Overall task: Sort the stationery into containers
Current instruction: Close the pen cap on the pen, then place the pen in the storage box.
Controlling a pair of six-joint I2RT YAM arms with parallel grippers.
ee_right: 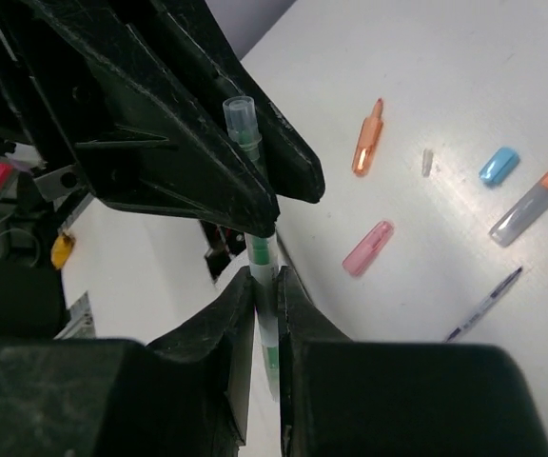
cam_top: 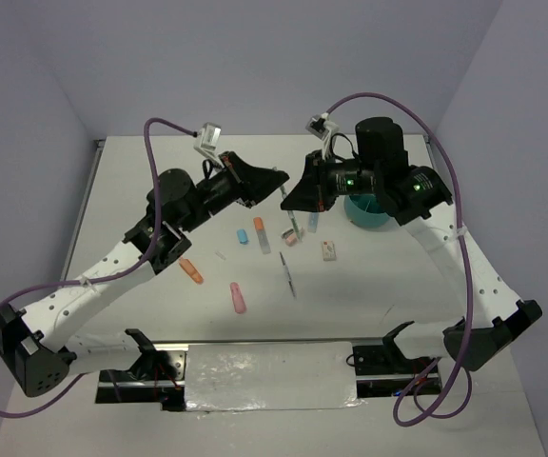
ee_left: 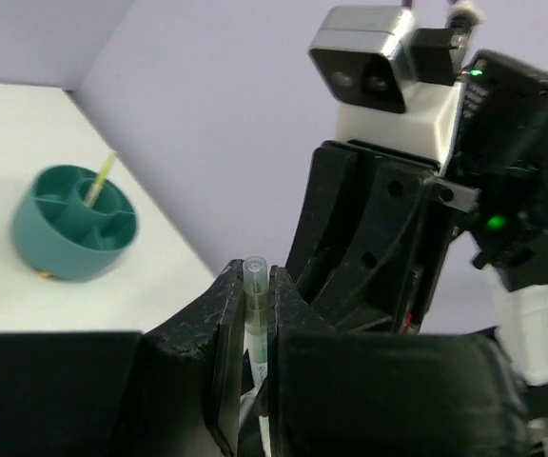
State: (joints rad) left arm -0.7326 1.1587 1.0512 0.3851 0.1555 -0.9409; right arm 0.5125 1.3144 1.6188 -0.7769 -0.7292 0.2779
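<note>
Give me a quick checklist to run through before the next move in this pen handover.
1. Left hand gripping pen: ok.
2. Right hand closed around pen: ok.
3. Right grip firm enough for left to let go: cannot tell.
4. Pen held above table: ok.
5. Organiser upright, all but one compartment free: ok.

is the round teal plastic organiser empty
No, a thin yellow pen stands tilted in one compartment of the round teal plastic organiser.
</note>
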